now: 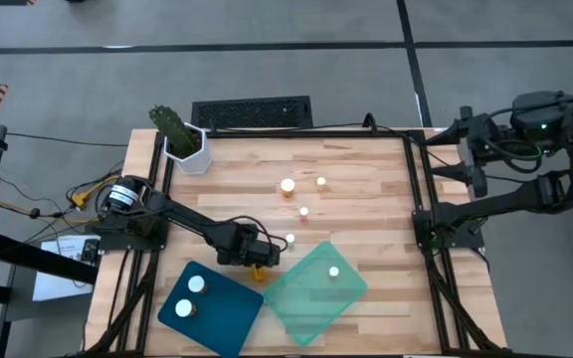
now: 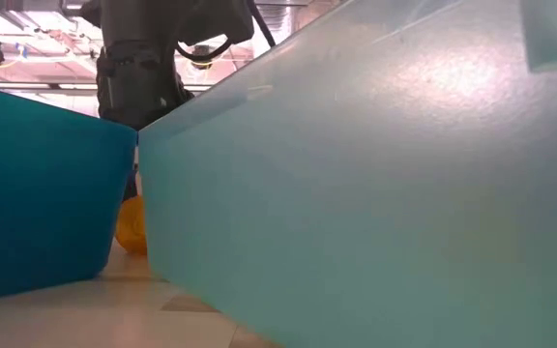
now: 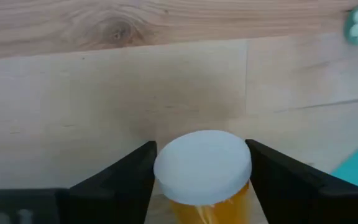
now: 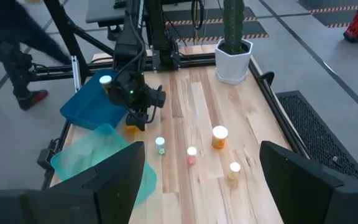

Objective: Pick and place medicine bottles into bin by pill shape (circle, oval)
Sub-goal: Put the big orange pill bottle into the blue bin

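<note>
Your bottle (image 3: pixel 204 180), amber with a white cap, lies on its side on the desk (image 1: pixel 366 179) between the dark blue bin (image 1: pixel 229 308) and the pale green bin (image 1: pixel 306 308), well back from the desk's front edge. Your left gripper (image 3: pixel 201 177) straddles it, fingers (image 3: pixel 123 174) partly spread, just beside the cap; you cannot tell if they touch. Your right gripper (image 4: pixel 197 180) hangs spread wide and empty beyond the desk's right edge.
</note>
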{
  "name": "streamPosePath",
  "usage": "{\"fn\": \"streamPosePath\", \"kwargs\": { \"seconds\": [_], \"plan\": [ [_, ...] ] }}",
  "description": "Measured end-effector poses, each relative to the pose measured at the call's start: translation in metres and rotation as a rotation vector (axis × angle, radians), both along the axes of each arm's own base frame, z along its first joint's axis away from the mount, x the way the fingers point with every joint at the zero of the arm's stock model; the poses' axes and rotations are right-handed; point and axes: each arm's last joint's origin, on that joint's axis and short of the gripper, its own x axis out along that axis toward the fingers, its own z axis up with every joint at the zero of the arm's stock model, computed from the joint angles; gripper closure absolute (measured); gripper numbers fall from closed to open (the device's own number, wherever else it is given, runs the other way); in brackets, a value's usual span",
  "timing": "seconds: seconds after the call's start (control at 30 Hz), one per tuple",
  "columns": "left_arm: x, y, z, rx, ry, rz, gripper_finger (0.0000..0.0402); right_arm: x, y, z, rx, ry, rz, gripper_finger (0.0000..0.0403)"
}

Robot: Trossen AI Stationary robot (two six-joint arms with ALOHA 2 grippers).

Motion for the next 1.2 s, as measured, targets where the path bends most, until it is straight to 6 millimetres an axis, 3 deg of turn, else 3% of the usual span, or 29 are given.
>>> {"fn": "streamPosePath", "kwargs": {
  "seconds": [0.2,0.47,0.73,1.03,1.2],
  "plan": [
    [0.0,0.0,0.0,-0.004,0.0,-0.012,0.0202,0.0,0.0,0.0,0.0,0.0,0.0,0.0078],
    [0.003,0.002,0.001,0.022,-0.026,-0.023,0.019,0.0,0.0,0.0,-0.002,0.0,0.001,0.0078],
    [0.009,0.007,0.008,0.071,-0.107,-0.07,0.0202,0.0,0.0,0.0,0.0,0.0,0.0,0.0078],
    [-0.008,0.016,0.057,0.268,-0.231,-0.103,0.0194,0.0,0.0,0.0,-0.001,-0.004,0.0,0.0078],
    [-0.02,0.007,0.098,0.506,-0.41,-0.271,0.0195,0.001,0.0,0.0,-0.001,-0.003,0.0,0.0078]
  ]
}}
